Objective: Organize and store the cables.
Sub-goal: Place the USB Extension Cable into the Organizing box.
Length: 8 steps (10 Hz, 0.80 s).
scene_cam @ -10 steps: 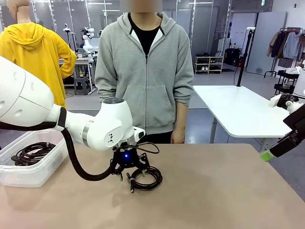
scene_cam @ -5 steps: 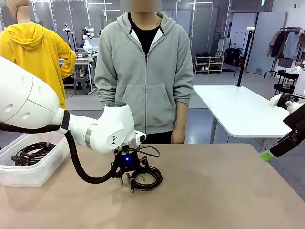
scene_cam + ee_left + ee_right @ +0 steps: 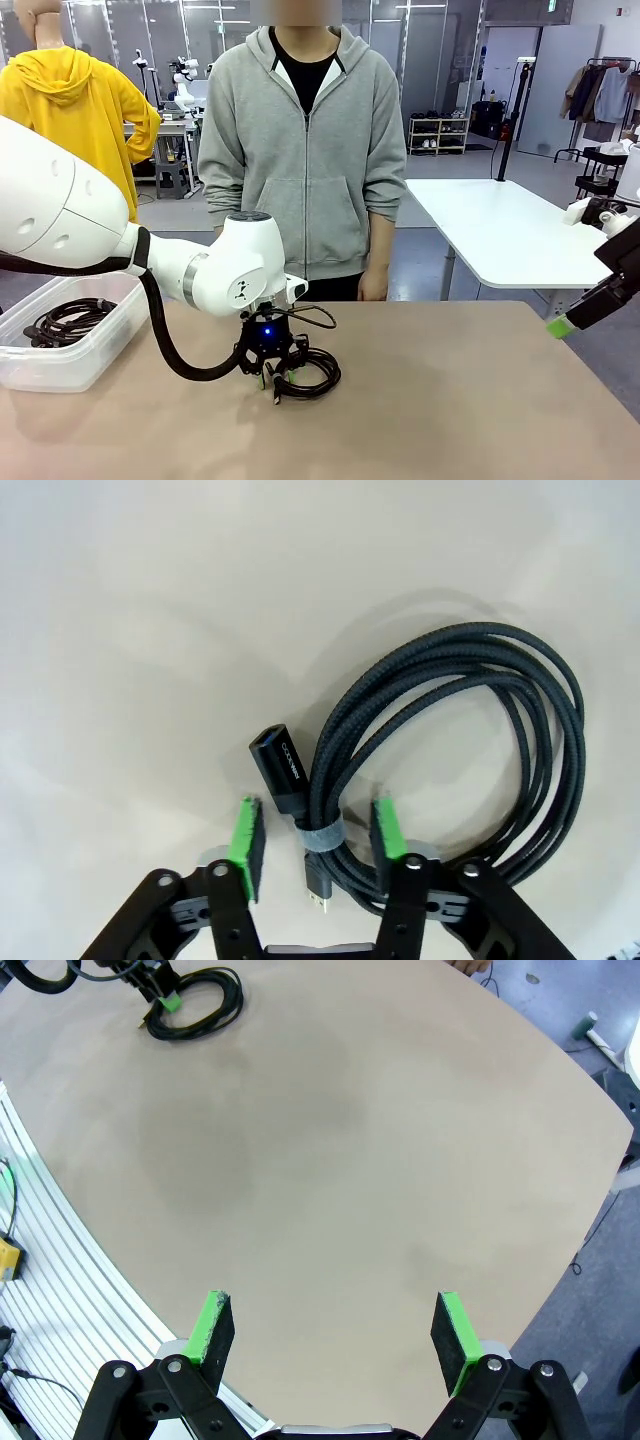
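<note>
Reading the small white print on the plug just ahead of our left gripper, we can make out some of the letters. Compared with a second ago, its green pads have drawn in from wide apart to half closed, straddling the tied neck of the coiled cable on the table without clamping it; its loop stretches away ahead and to one side. Our right gripper hangs open over bare tabletop, well apart, while another cable lies in the clear bin.
</note>
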Motion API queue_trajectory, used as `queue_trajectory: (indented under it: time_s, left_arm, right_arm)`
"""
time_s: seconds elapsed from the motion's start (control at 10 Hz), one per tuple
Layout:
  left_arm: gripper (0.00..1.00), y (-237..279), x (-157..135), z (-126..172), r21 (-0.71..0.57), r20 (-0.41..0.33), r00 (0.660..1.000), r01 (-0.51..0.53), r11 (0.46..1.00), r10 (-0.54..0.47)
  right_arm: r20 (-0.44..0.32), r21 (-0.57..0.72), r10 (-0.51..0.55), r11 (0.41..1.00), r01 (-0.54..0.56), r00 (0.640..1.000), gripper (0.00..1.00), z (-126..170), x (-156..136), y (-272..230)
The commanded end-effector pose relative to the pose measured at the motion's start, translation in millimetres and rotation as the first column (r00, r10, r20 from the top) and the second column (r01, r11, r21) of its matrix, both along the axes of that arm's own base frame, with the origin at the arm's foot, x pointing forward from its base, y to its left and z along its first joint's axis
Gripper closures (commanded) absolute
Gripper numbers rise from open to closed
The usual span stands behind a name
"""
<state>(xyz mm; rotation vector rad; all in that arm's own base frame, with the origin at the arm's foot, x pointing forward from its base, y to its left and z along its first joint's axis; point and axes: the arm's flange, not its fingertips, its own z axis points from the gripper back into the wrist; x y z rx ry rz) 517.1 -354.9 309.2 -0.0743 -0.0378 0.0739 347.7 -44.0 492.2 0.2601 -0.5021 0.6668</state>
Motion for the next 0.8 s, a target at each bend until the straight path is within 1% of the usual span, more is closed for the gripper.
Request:
queue_trajectory:
  time_s: [0.0, 0.1, 0.2, 0.4, 0.5, 0.6, 0.7]
  left_arm:
    - [1.00, -5.1, 2.5, 3.0, 0.028, -0.022, 1.000, -0.010, 1.000, 0.011]
    - [0.97, -5.6, 2.3, 6.4, 0.034, -0.026, 1.000, -0.012, 0.999, 0.012]
    - [1.00, -7.3, 3.4, 10.0, 0.040, -0.022, 1.000, -0.008, 0.999, 0.009]
    - [1.00, -6.0, 6.7, 19.5, 0.045, -0.007, 1.000, -0.007, 0.999, 0.007]
    - [1.00, -2.0, 7.0, 27.4, 0.049, 0.007, 1.000, 0.011, 0.999, -0.011]
    - [1.00, 3.5, 5.0, 42.3, 0.077, 0.028, 0.999, 0.039, 0.996, -0.041]
    - [1.00, 13.0, 0.3, 65.9, 0.083, 0.058, 0.996, 0.059, 0.995, -0.064]
  right_arm:
    - [0.001, 0.000, -0.007, 1.000, 0.007, 1.000, 0.00, 1.0, -0.5, -0.5]
    - [0.001, 0.000, -0.007, 1.000, 0.007, 1.000, 0.00, 1.0, -0.5, -0.5]
    - [0.001, 0.000, -0.007, 1.000, 0.007, 1.000, 0.00, 1.0, -0.5, -0.5]
    - [0.001, 0.000, -0.007, 1.000, 0.007, 1.000, 0.00, 1.0, -0.5, -0.5]
    - [0.001, 0.000, -0.007, 1.000, 0.007, 1.000, 0.00, 1.0, -0.5, -0.5]
    - [0.001, 0.000, -0.007, 1.000, 0.007, 1.000, 0.00, 1.0, -0.5, -0.5]
    - [0.001, 0.000, -0.007, 1.000, 0.007, 1.000, 0.00, 1.0, -0.5, -0.5]
